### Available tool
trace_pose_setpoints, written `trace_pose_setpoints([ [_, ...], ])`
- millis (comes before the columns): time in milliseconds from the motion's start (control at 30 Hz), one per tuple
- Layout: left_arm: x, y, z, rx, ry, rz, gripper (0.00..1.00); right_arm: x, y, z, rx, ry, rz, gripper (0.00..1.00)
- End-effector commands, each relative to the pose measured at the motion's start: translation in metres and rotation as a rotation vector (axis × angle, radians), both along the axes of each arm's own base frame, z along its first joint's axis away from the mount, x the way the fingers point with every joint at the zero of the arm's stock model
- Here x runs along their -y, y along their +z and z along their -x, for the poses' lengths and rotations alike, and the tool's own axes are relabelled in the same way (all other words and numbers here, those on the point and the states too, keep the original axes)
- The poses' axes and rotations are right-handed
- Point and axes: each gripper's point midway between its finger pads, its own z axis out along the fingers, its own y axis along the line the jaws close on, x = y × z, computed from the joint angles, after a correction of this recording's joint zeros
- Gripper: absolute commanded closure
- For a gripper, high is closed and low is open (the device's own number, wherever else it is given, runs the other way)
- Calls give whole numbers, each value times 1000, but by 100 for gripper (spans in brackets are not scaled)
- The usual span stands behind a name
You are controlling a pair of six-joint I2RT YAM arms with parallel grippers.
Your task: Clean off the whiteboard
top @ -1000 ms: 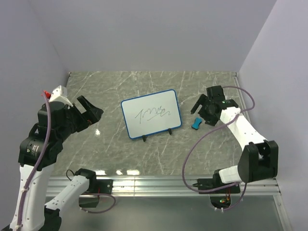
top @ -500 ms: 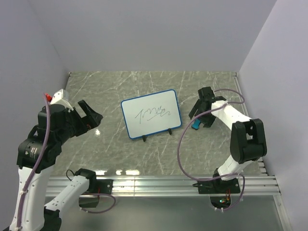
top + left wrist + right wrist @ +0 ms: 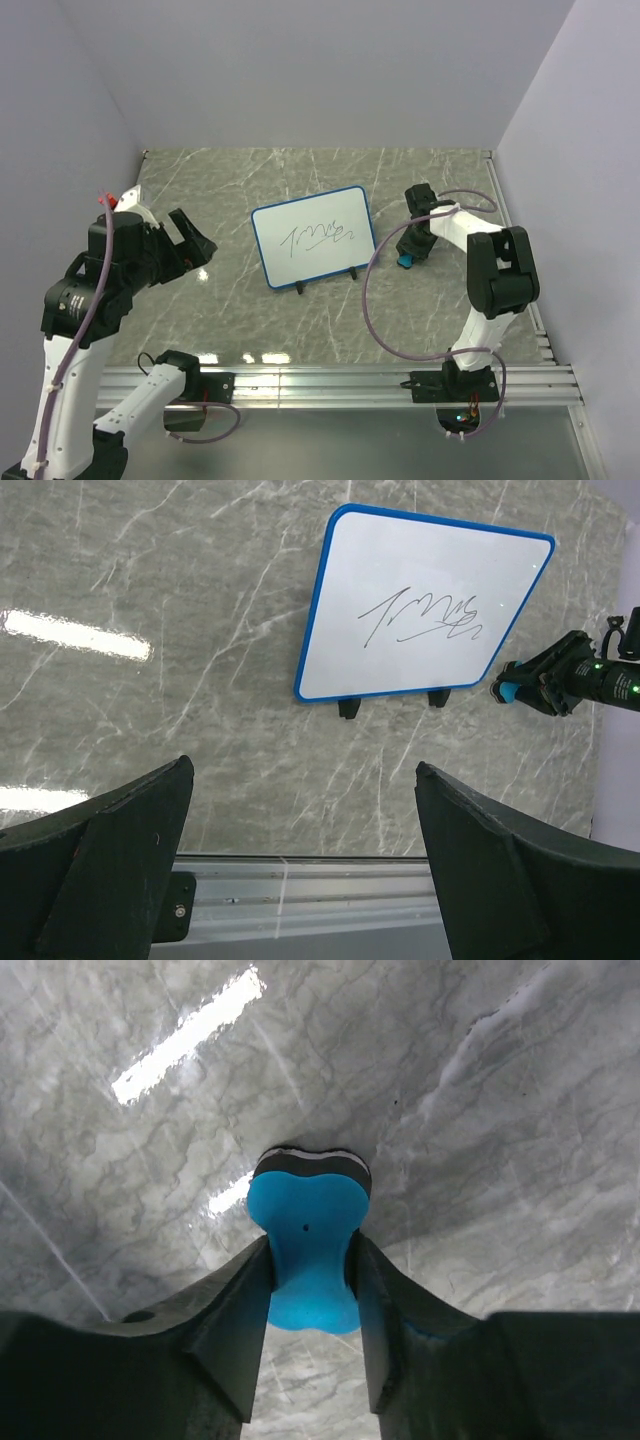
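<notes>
The whiteboard (image 3: 313, 238) lies mid-table, blue-framed with small black feet, and a dark scribble crosses its white face (image 3: 420, 605). To its right a bright-blue eraser (image 3: 405, 260) rests on the marble. My right gripper (image 3: 411, 248) is down over it. In the right wrist view both fingers press the eraser's (image 3: 307, 1240) narrow waist, so the right gripper (image 3: 308, 1252) is shut on it. My left gripper (image 3: 190, 240) hovers left of the board, open, with nothing between its fingers (image 3: 303, 770).
An aluminium rail (image 3: 330, 380) runs along the table's near edge by the arm bases. Pale walls close the left, back and right sides. The right arm's purple cable (image 3: 375, 300) loops over the table right of the board.
My right gripper came down onto the eraser and shut on it; it was open above it before. The left arm shifted slightly and stayed open.
</notes>
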Motion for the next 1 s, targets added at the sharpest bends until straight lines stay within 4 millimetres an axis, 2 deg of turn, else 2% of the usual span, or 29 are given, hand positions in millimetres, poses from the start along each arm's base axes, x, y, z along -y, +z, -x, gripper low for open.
trace_pose_setpoints([
  [0, 2, -3, -2, -10, -20, -9, 2, 7, -2, -10, 28, -33, 26, 58],
  [67, 3, -5, -3, -13, -21, -11, 2, 10, -3, -7, 23, -33, 34, 66],
  [233, 4, -12, -8, -23, -33, -27, 2, 15, 2, 5, 16, -29, 52, 78],
  [333, 6, -14, -18, -18, -40, -32, 1, 16, 16, 9, 37, -20, 48, 100],
  [467, 23, -16, -35, 12, -103, 10, 1, 17, 43, 14, 75, -2, 43, 100],
  [500, 25, -16, -40, 24, -100, 24, 2, 16, 59, 12, 112, 0, 37, 100],
  [567, 35, -23, -50, 50, -129, 60, 2, 14, 72, 19, 124, 15, 21, 100],
  [600, 39, -36, -51, 43, -146, 68, 2, 13, 87, 23, 151, 24, 14, 100],
  [633, 44, -40, -53, 59, -171, 83, 2, 13, 96, 25, 167, 28, 9, 100],
  [667, 50, -31, -64, 141, -201, 95, 2, 10, 103, 28, 181, 41, -9, 100],
  [700, 55, -47, -63, 131, -228, 105, 2, 9, 121, 31, 228, 48, -21, 100],
  [767, 58, -49, -75, 198, -239, 104, 1, 7, 135, 43, 240, 65, -42, 100],
  [800, 61, -65, -78, 183, -251, 100, 1, 5, 151, 48, 286, 76, -57, 100],
  [967, 68, -94, -107, 191, -279, 58, 1, 9, 189, 89, 364, 104, -76, 100],
])
